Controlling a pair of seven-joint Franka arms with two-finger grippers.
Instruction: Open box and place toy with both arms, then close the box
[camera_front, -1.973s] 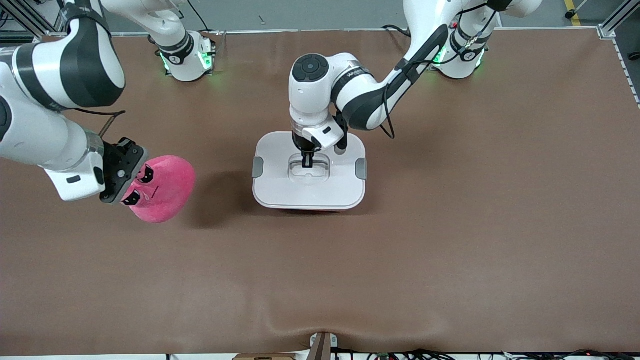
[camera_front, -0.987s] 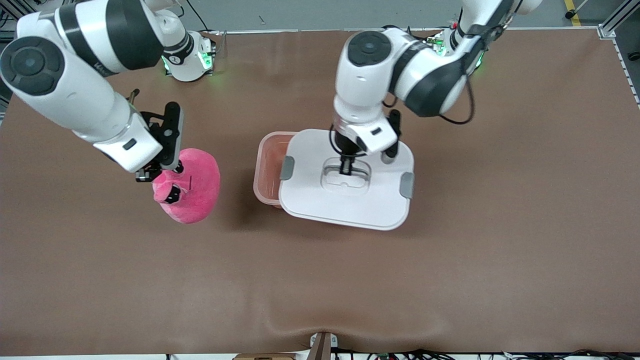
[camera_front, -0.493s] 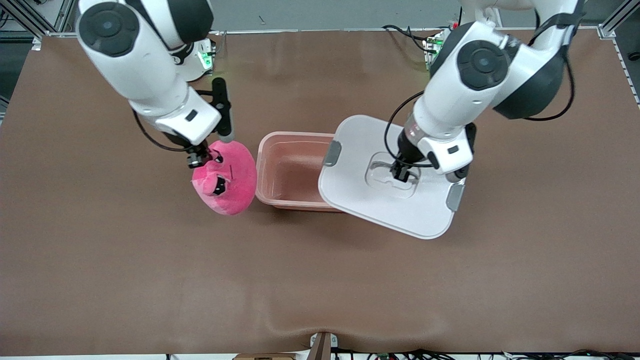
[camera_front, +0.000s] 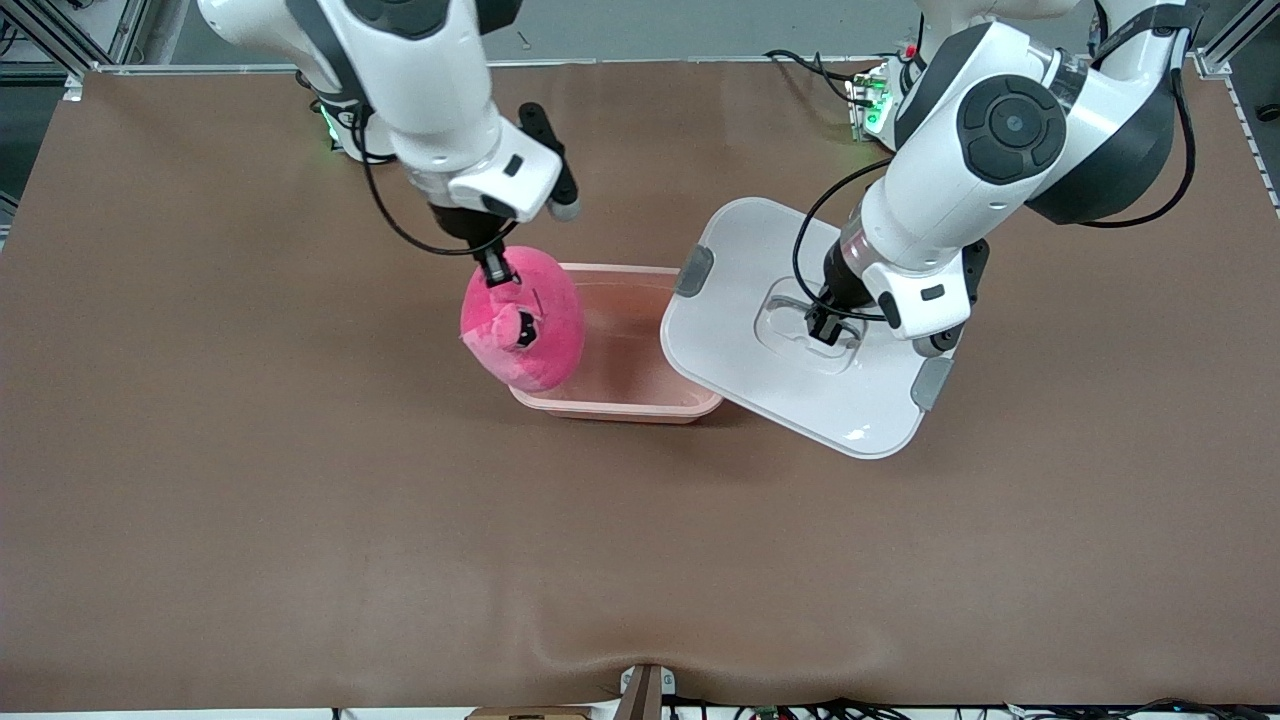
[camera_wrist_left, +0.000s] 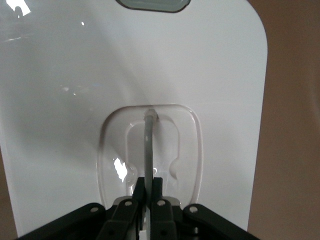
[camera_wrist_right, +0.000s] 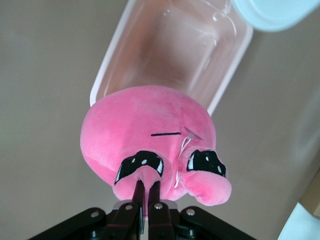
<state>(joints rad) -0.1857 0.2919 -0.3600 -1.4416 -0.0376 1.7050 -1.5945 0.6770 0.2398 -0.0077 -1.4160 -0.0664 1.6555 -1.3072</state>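
- Since the drop is the coming move, what counts is where the round bright pink plush toy (camera_front: 523, 331) hangs: it is seen over the rim of the pale pink translucent box base (camera_front: 640, 405) at the end toward the right arm, partly over the open hollow and partly outside it.
- From the right wrist view, the base's long axis (camera_wrist_right: 170, 55) is seen to run away from the toy (camera_wrist_right: 150, 135), so a short carry along that axis, toward the left arm's end, is judged to be needed before release.
- The right gripper (camera_front: 494, 268) is placed above the toy, its fingers (camera_wrist_right: 141, 200) pinched tight on a small plush nub near the dark eyes.
- The white lid with grey side clips (camera_front: 760, 380) is held tilted in the air, toward the left arm's end; one edge overlaps the base there.
- The left gripper (camera_front: 826, 326) is set in the lid's recessed clear handle (camera_wrist_left: 148, 150), its fingers clamped on the thin handle bar.
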